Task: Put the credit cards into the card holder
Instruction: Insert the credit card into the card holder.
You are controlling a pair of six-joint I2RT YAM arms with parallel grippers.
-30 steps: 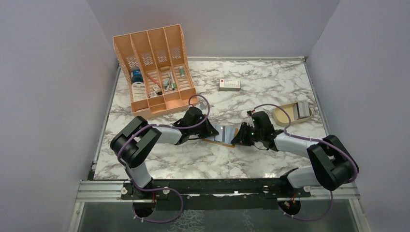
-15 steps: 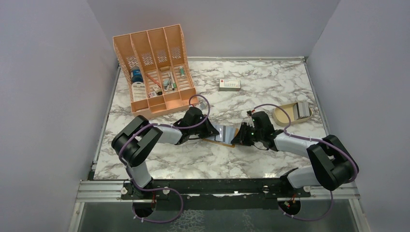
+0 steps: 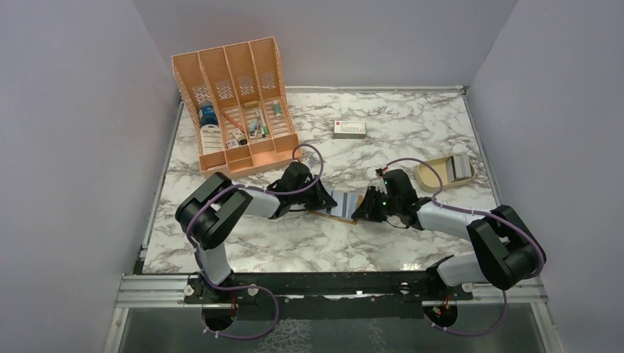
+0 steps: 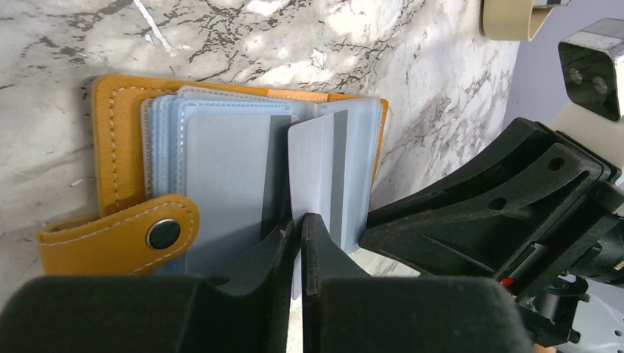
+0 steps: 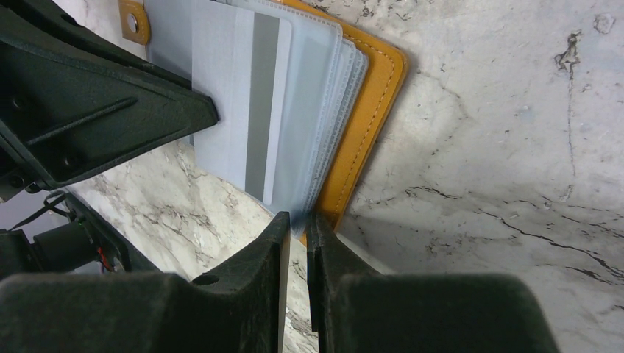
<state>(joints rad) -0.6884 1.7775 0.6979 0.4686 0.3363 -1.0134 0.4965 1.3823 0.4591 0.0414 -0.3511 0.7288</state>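
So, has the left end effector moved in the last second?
Yes, slightly. The left end effector has edged right, away from the orange organiser, carrying its card toward the right end effector gripping the card holder.

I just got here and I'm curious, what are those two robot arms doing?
They are working on an orange wallet lying open on the table. The left arm has its jaws shut on a grey card, held against the clear pockets. The right arm pinches a pocket's edge in its jaws. More cards wait in a tan dish.
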